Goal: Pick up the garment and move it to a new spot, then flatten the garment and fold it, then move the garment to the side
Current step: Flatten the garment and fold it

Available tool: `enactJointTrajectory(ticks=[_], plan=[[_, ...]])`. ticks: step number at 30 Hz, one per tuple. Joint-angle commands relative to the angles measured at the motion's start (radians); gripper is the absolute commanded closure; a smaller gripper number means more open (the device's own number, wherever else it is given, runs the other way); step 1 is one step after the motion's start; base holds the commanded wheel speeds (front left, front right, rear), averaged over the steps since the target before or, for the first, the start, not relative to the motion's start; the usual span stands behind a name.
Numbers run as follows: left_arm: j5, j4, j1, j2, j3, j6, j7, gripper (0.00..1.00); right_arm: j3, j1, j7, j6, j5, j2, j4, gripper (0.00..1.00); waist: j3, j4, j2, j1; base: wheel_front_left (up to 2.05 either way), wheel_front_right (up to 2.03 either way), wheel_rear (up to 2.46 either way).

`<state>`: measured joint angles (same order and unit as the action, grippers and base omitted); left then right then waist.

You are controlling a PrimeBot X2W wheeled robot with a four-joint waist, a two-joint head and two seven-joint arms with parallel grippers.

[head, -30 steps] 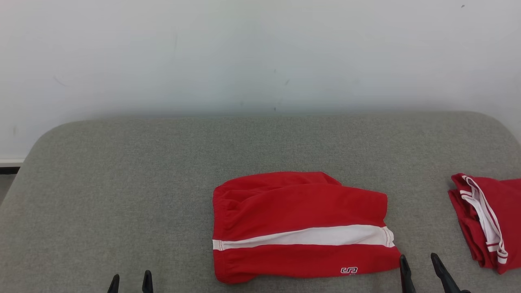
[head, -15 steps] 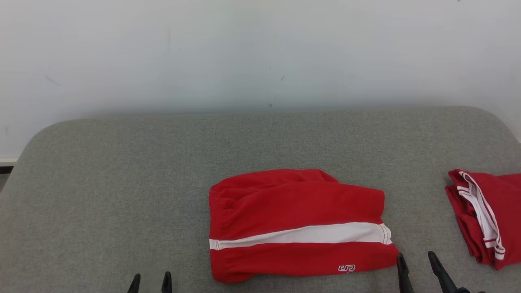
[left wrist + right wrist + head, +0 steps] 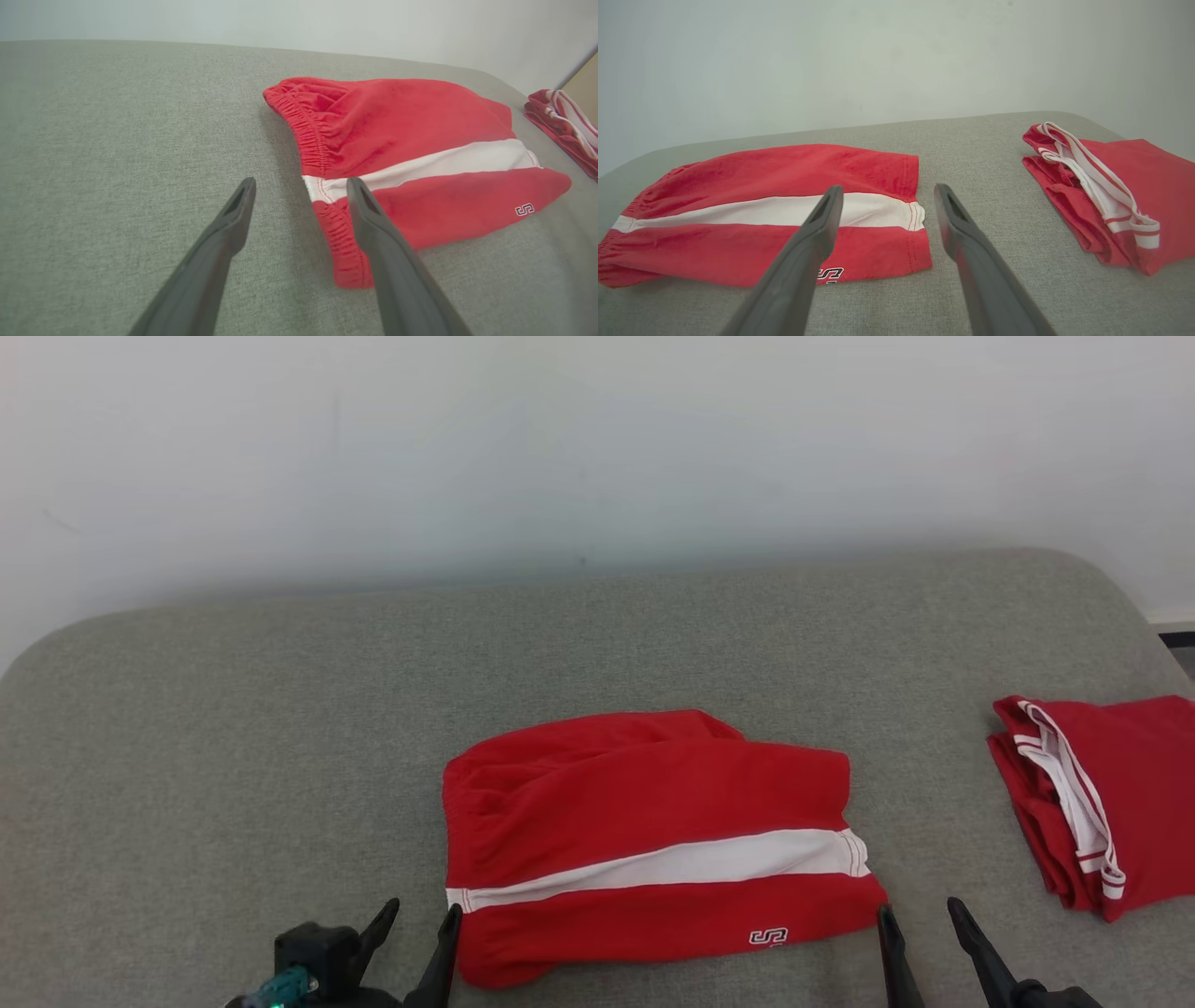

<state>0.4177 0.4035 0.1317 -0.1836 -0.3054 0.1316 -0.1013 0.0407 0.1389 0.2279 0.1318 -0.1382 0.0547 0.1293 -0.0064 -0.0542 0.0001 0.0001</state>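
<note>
**Inspector:** What is cut off or unclear?

**Recorder:** The second red garment (image 3: 1102, 793) runs off the right edge of the head view. The right wrist view shows more of it, white-trimmed edge included, but the frame also clips it there. In that view a finger covers part of the small logo (image 3: 771, 937), while the left wrist view shows it whole. A tan patch (image 3: 586, 74) in the upper right corner of the left wrist view cannot be identified.

**Inspector:** Counts?

**Recorder:** Two red garments, two grippers with four dark fingers in all, one white stripe and one logo.

**Inspector:** Where is the task garment?

**Recorder:** The red shorts (image 3: 653, 845) lie folded on the grey cushioned surface (image 3: 233, 756), just right of centre and near the front edge. The elastic waistband is to the left — its gathers are clear only in the left wrist view. They lie well apart from the second garment.

**Inspector:** The fingers?

**Recorder:** The left gripper (image 3: 423, 907) is spread wide and empty at the near left corner of the shorts. One finger overlaps the waistband in its wrist view — contact cannot be told. The right gripper (image 3: 918, 907) is likewise spread and empty at the near right corner.
</note>
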Motion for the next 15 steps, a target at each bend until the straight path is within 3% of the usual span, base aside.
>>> enactJointTrajectory(ticks=[1, 5, 15], plan=[[0.017, 0.018, 0.022, -0.005, -0.007, -0.002, 0.019, 0.00, -0.001, -0.009, -0.003, -0.003, -0.003, 0.001, 0.001, 0.00, 0.012, -0.023, -0.0001, -0.0001, 0.00, 0.00, 0.00], [0.073, 0.072, 0.081, -0.009, -0.028, -0.002, 0.098, 0.00, -0.003, -0.013, -0.003, -0.003, -0.003, 0.005, -0.002, 0.00, 0.026, -0.063, -0.0001, -0.0001, 0.00, 0.00, 0.00], [0.122, 0.104, 0.099, -0.022, -0.017, -0.004, 0.151, 0.00, 0.006, -0.020, 0.003, -0.003, -0.015, 0.002, 0.002, 0.00, 0.041, -0.100, -0.0001, -0.0001, 0.00, 0.00, 0.00]])
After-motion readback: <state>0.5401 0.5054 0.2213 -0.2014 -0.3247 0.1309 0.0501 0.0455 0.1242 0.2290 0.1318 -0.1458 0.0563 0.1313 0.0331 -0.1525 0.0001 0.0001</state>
